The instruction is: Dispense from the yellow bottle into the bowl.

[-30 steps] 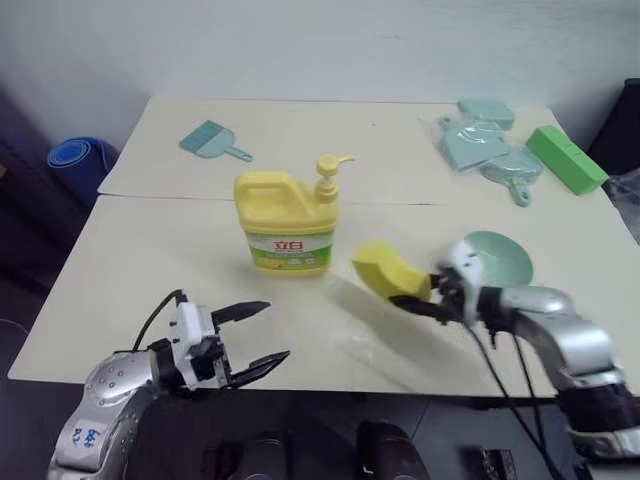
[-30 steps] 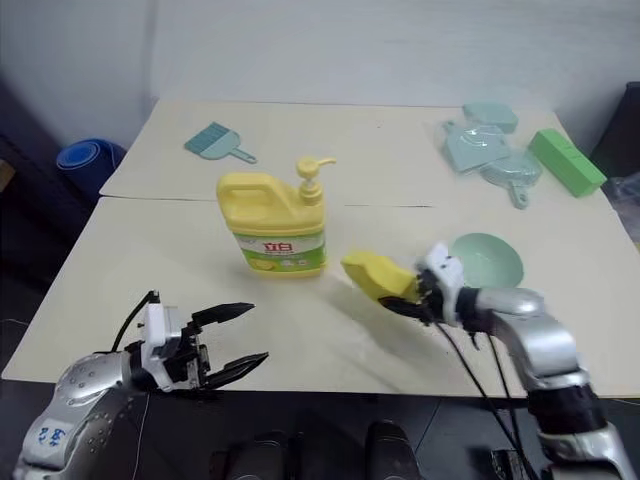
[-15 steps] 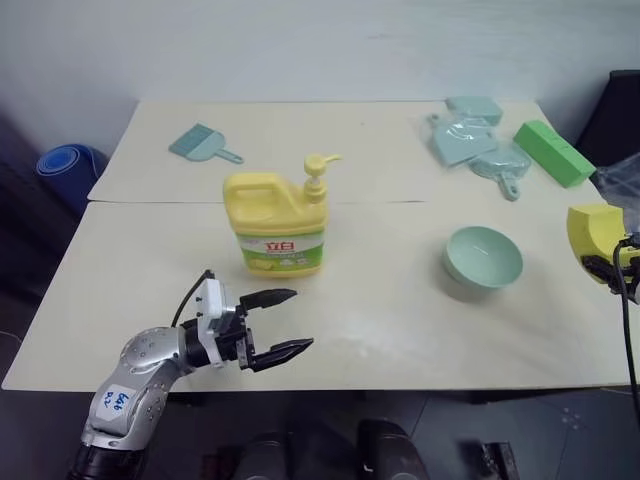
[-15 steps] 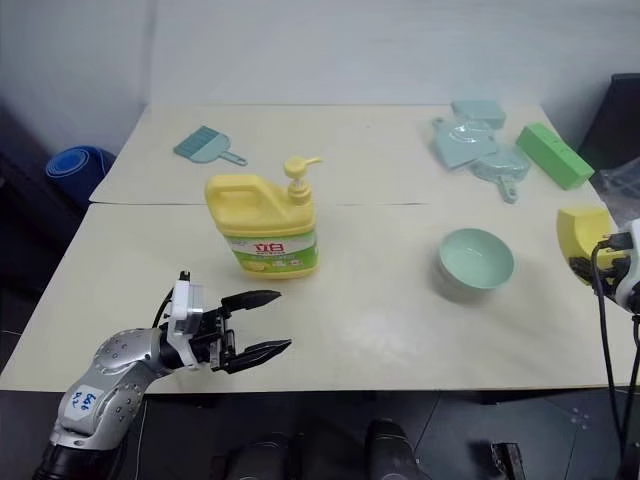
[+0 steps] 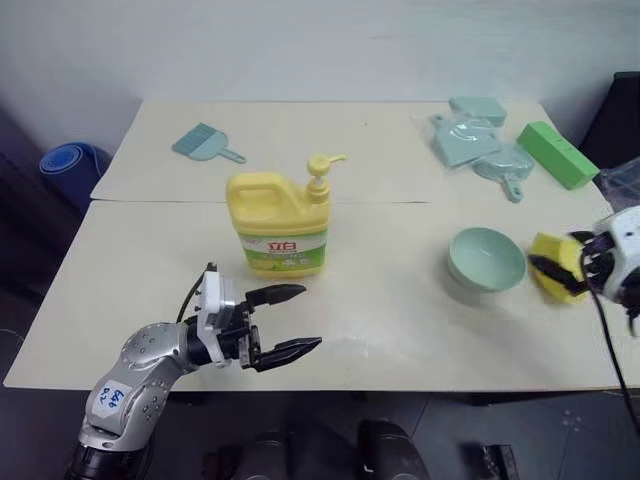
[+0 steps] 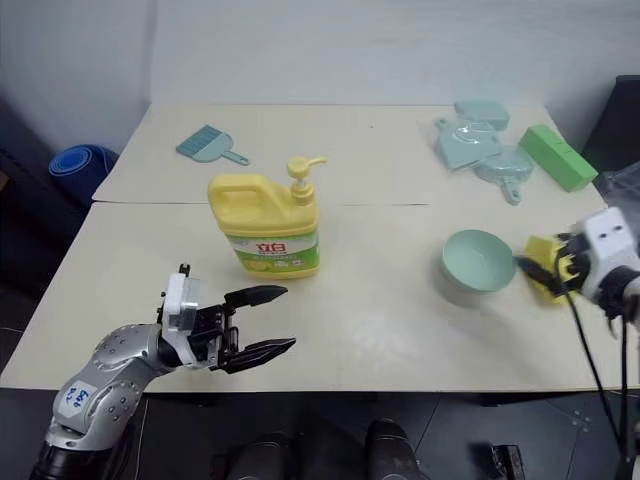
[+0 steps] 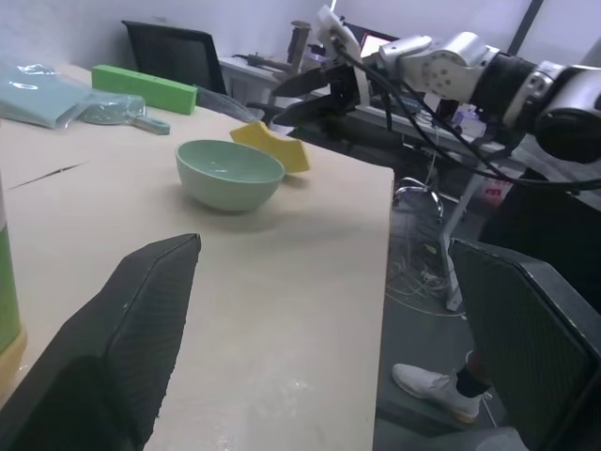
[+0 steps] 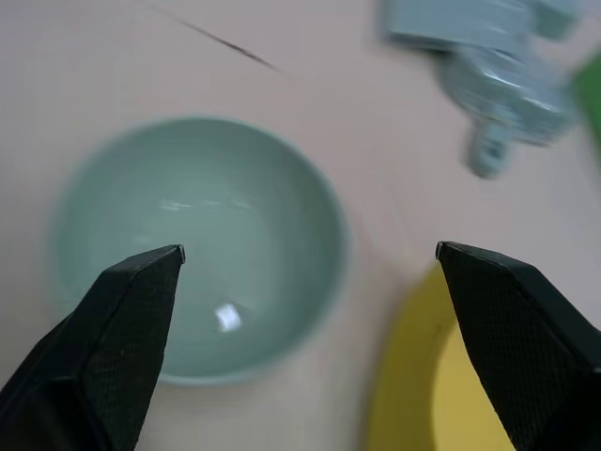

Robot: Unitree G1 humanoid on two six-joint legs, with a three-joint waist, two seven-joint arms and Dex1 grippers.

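Yellow bottle [image 5: 279, 226] upright, bowl [image 5: 486, 259] nr sponge [image 5: 553, 278], maybe touching

The yellow bottle [image 5: 279, 218] looks like smooth, slightly glossy plastic, its label a shiny printed film. The bowl [image 5: 486, 258], just beside the right end effector [image 5: 562, 268], is smooth pale mint plastic with soft highlights inside (clearest in the right wrist view). The yellow sponge [image 5: 556, 279] on the table beside the bowl looks matt and porous. The table [image 5: 400, 320] is a matt cream laminate. The left end effector [image 5: 292, 320] has matt black, finely textured fingers [image 7: 141, 319] on a brushed metal arm.
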